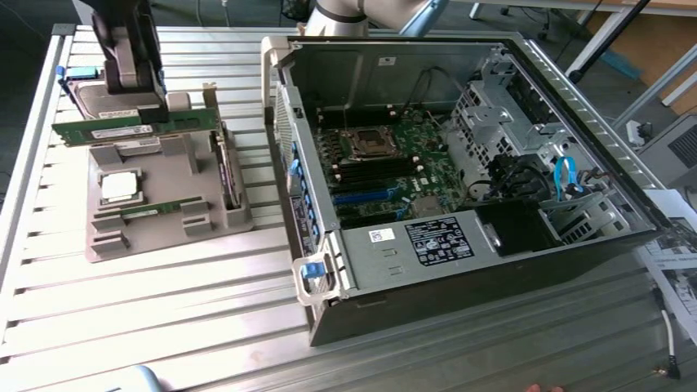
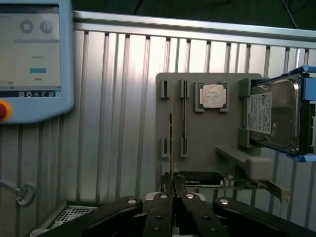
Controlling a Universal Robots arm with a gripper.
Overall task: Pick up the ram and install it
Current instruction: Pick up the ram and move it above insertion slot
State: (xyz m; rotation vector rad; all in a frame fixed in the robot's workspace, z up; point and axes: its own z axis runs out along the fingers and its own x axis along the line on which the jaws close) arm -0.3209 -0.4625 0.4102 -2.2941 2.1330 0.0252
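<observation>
Tightly pinched in the gripper (image 1: 136,113): the ram (image 1: 109,131), level, high over the tray (image 1: 163,241). In the exterior view, at six o'clock from it, lying in the tray, a second stick (image 1: 147,211). At three o'clock, well apart, the open case (image 1: 436,269).

1 arm (image 1: 360,11): its pale joint sits at the top edge of the exterior view. Gripper (image 1: 150,106) hangs at the exterior view's left, dark body upright, tips pointing down. Wrist view: the 2 black fingers (image 2: 159,210) stand nearly together, linkage bars splayed to either side, pinching the thin edge of the ram (image 2: 171,148).
</observation>
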